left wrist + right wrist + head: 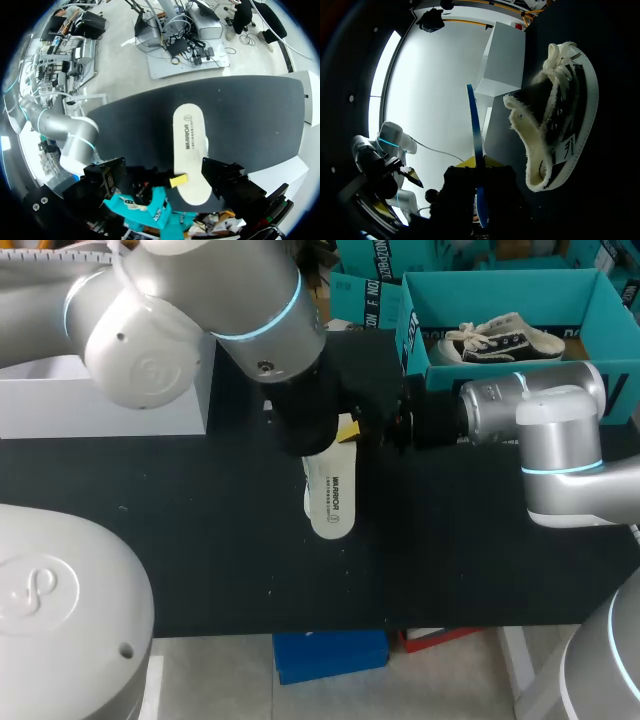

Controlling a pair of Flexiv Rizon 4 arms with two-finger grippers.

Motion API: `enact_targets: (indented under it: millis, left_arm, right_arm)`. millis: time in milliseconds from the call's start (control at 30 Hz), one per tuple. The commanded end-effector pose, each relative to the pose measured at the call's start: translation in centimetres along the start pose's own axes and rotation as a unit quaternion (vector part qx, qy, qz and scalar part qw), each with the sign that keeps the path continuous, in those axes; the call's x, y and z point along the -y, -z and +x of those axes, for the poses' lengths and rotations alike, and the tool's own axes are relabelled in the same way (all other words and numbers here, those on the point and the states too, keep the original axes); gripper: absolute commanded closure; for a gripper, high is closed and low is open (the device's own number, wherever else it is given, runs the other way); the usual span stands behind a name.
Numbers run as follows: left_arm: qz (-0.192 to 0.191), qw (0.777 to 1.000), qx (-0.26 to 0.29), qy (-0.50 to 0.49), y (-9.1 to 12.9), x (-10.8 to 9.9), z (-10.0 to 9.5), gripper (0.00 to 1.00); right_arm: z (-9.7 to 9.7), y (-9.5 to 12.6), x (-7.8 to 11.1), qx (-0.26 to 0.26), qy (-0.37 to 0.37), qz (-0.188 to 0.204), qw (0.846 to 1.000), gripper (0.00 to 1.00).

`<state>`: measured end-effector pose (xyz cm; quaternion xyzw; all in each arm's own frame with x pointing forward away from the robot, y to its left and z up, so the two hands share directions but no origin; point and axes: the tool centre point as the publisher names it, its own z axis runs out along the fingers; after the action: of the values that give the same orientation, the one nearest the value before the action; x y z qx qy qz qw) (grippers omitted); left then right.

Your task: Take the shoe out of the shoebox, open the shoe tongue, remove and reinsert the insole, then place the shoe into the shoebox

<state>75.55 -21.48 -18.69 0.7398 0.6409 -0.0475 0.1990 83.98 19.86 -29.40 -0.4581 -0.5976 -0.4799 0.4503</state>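
Right claw (476,167): found closed on the toe end of the insole (330,502). A yellow tip sat on either face of its thin blue edge. From above, one tip showed on the insole's upper face.

Left claw (164,170): found wide. Its two dark fingers stood well apart over the same end of the insole, and no firm hold was seen. One finger was just beside the insole's edge and the other was clear of it. Its yellow tips did not show.

The insole was white with dark print. It was held up above the black table (200,540), running out ahead of the left claw.

The shoe (560,125) was black with a white sole and fleecy lining. It sat on the table ahead of the right claw and to one side, apart from it, with its opening turned toward the claw. It was outside the box.

The teal shoebox (520,295) stood behind my right arm, well apart from both claws. A second shoe (500,340) lay inside it.
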Motion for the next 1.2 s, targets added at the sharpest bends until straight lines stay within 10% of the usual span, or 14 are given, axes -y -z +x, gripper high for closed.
enact_targets:
  millis: [33, 733, 1200]
  left_arm:
    - [-0.002, 1.0, -0.005, 0.0, -0.1, 0.1, -0.2, 0.0]
    - [0.005, 1.0, -0.015, 0.002, -1.3, -1.6, 0.8, 0.0]
    - [0.019, 0.999, -0.046, 0.005, -1.9, -6.6, 2.0, 0.0]
  right_arm:
    - [-0.1, -0.1, -0.1, 0.0, 0.0, 0.001, 1.0, 1.0]
    - [-0.1, -0.1, -0.1, 0.0, 0.0, 0.001, 1.0, 1.0]
    - [-0.1, -0.1, -0.1, 0.0, 0.0, 0.001, 1.0, 1.0]
